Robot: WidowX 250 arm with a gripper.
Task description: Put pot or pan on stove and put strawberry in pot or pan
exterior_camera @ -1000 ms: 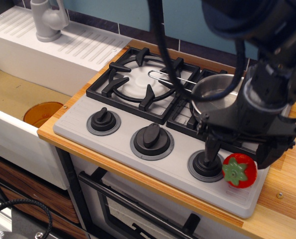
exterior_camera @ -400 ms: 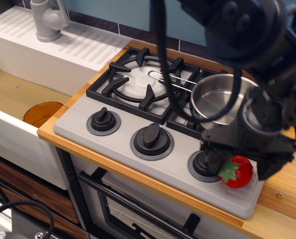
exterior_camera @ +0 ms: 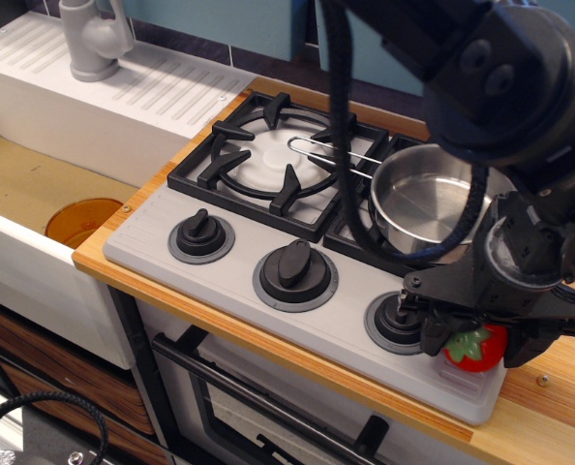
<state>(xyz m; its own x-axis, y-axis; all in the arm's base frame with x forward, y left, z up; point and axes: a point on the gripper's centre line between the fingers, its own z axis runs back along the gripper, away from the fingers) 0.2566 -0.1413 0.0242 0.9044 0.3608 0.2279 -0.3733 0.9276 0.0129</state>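
Observation:
The shiny steel pan [exterior_camera: 433,203] stands on the right burner of the grey stove [exterior_camera: 239,257], its wire handle [exterior_camera: 331,150] reaching left over the left burner. The pan looks empty. The red strawberry [exterior_camera: 483,353] lies on the stove's front right corner, beside the right knob [exterior_camera: 399,320]. My gripper [exterior_camera: 477,339] has come down over the strawberry, with one black finger on each side of it. The jaws stand apart around it. I cannot tell whether the fingers touch it. The gripper body hides part of the strawberry's upper red side.
An orange round dish [exterior_camera: 82,221] lies in the sink on the left. A grey faucet [exterior_camera: 94,39] stands at the back left on the white drainboard. Two more knobs [exterior_camera: 294,266] sit along the stove front. Wooden counter [exterior_camera: 559,397] runs right of the stove.
My gripper has dropped and shifted right, from already around the strawberry to lower over it. The strawberry has shifted slightly right. The pan has not moved.

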